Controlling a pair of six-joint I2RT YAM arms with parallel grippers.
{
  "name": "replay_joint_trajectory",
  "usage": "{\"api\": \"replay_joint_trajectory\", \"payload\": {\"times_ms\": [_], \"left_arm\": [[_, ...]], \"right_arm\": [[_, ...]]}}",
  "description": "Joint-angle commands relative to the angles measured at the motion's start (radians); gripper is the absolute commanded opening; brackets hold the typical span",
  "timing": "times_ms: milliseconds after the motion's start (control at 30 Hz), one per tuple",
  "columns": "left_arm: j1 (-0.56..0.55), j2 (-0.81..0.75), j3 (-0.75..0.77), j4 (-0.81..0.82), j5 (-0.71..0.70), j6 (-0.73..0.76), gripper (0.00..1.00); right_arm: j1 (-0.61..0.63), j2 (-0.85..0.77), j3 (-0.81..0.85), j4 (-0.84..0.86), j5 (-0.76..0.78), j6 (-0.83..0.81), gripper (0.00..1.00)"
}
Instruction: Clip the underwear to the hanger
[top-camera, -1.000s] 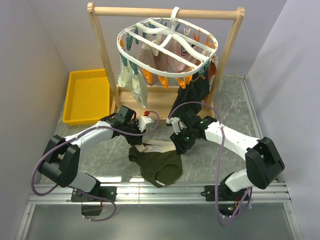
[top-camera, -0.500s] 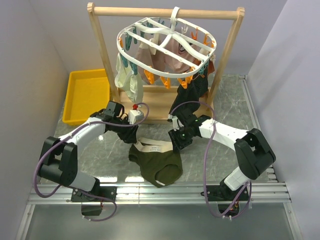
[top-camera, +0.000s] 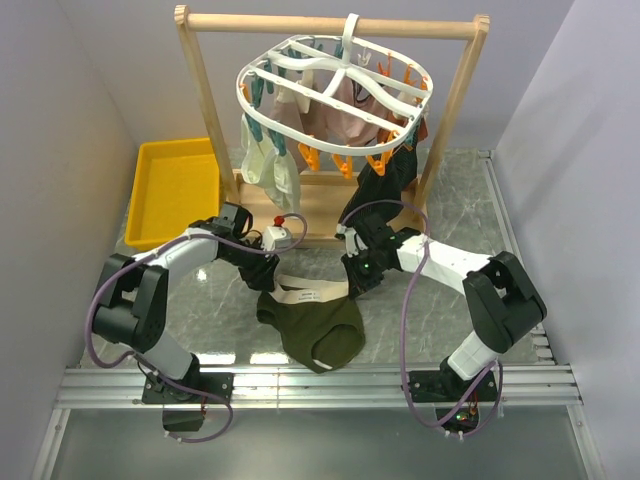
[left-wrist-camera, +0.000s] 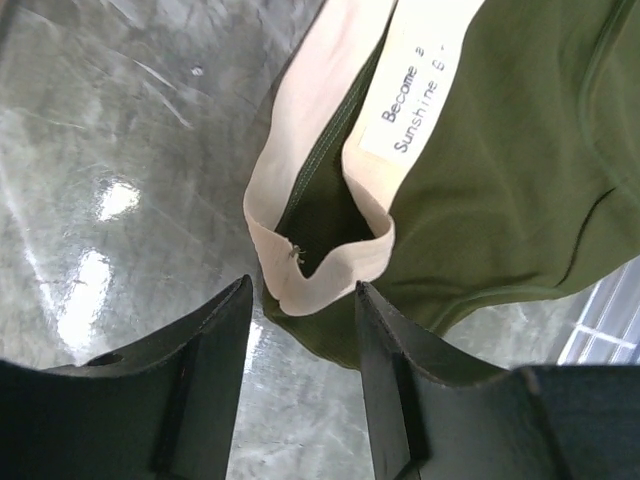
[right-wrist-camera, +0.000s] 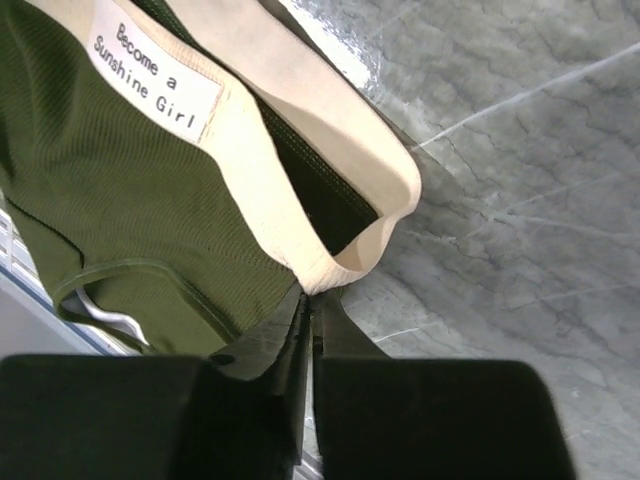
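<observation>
From above, we've got the underwear (top-camera: 320, 325) lying flat on the table (top-camera: 450, 210), in front of the wooden rail (top-camera: 330, 22). The hanger (top-camera: 241, 88) hangs from that rail, already carrying other garments. The left gripper (top-camera: 268, 278) and right gripper (top-camera: 356, 284) are down at either end of the waistband (top-camera: 310, 293). None of the olive fabric is on a clip yet.

Over to the left wrist: the fingers (left-wrist-camera: 215, 340) stand apart, straddling the folded waistband corner without clamping it.

Right wrist now: the fingertips (right-wrist-camera: 285, 325) are pressed together, and the other waistband corner looks pinched between their tips.

So we judge this as the pick-up, half secured: the left grip, the lift and the clipping itself all remain.
</observation>
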Motion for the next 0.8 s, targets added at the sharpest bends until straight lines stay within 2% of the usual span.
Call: {"api": "replay_joint_trajectory", "payload": {"times_ms": [0,167,400,467,533,567,633,667,767], "left_arm": [[0.015,0.014,0.032,-0.005,0.058,0.12,0.51],[0.02,0.01,0.006,-0.002,0.109,0.242,0.52],[0.02,0.068,0.04,-0.003,0.15,0.265,0.51],[0.02,0.088,0.049,0.0,0.14,0.262,0.48],[0.02,0.094,0.055,-0.02,0.135,0.26,0.4],[0.02,0.094,0.058,-0.031,0.138,0.263,0.25],[0.023,0.073,0.048,-0.031,0.138,0.245,0.04],[0.024,0.025,0.019,-0.022,0.139,0.231,0.01],[0.027,-0.117,-0.059,0.026,0.11,0.159,0.0]], "right_arm": [[-0.011,-0.034,0.014,0.039,-0.04,-0.034,0.01],[-0.02,-0.059,-0.002,0.05,-0.08,-0.073,0.0],[-0.022,-0.076,-0.009,0.038,-0.083,-0.131,0.0],[-0.023,-0.085,-0.011,0.035,-0.087,-0.136,0.0],[-0.023,-0.099,-0.022,0.032,-0.093,-0.145,0.0],[-0.025,-0.117,-0.026,0.028,-0.095,-0.146,0.0],[-0.023,-0.157,-0.046,0.021,-0.11,-0.158,0.0],[-0.025,-0.175,-0.051,0.027,-0.115,-0.163,0.0],[-0.023,-0.243,-0.058,0.006,-0.133,-0.186,0.0]]}}
